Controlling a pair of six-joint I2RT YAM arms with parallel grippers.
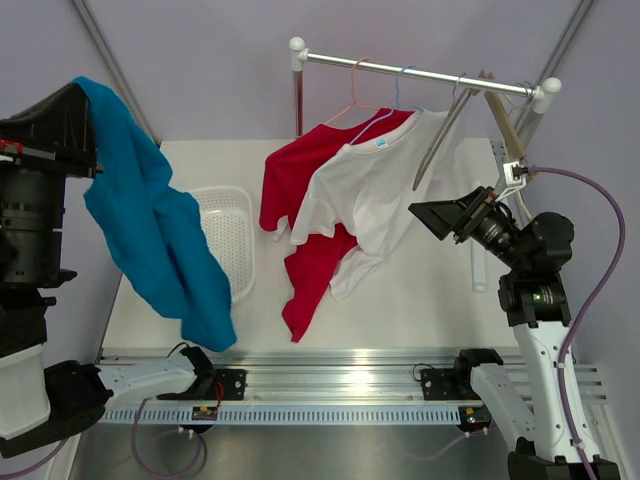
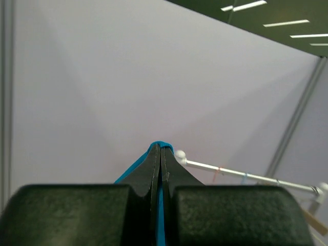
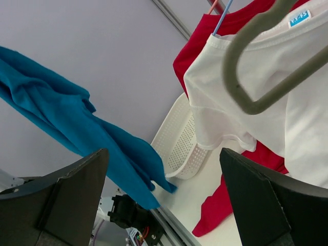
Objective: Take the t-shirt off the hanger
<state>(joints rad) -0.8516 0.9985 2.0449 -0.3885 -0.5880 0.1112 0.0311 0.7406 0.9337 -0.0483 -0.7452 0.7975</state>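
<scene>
A blue t-shirt (image 1: 150, 230) hangs free of any hanger at the left, pinched at its top by my left gripper (image 1: 85, 95), which is raised high. In the left wrist view the fingers (image 2: 161, 154) are shut with blue cloth (image 2: 134, 166) between them. A white t-shirt (image 1: 370, 200) on a blue hanger and a red t-shirt (image 1: 295, 170) on a pink hanger hang from the rail (image 1: 430, 77). My right gripper (image 1: 432, 218) is open and empty, just right of the white t-shirt (image 3: 246, 102), below an empty grey hanger (image 1: 440, 140).
A white perforated basket (image 1: 228, 235) sits on the table behind the blue t-shirt. A wooden hanger (image 1: 505, 125) hangs at the rail's right end, close to my right wrist. The rail's posts stand at the table's back.
</scene>
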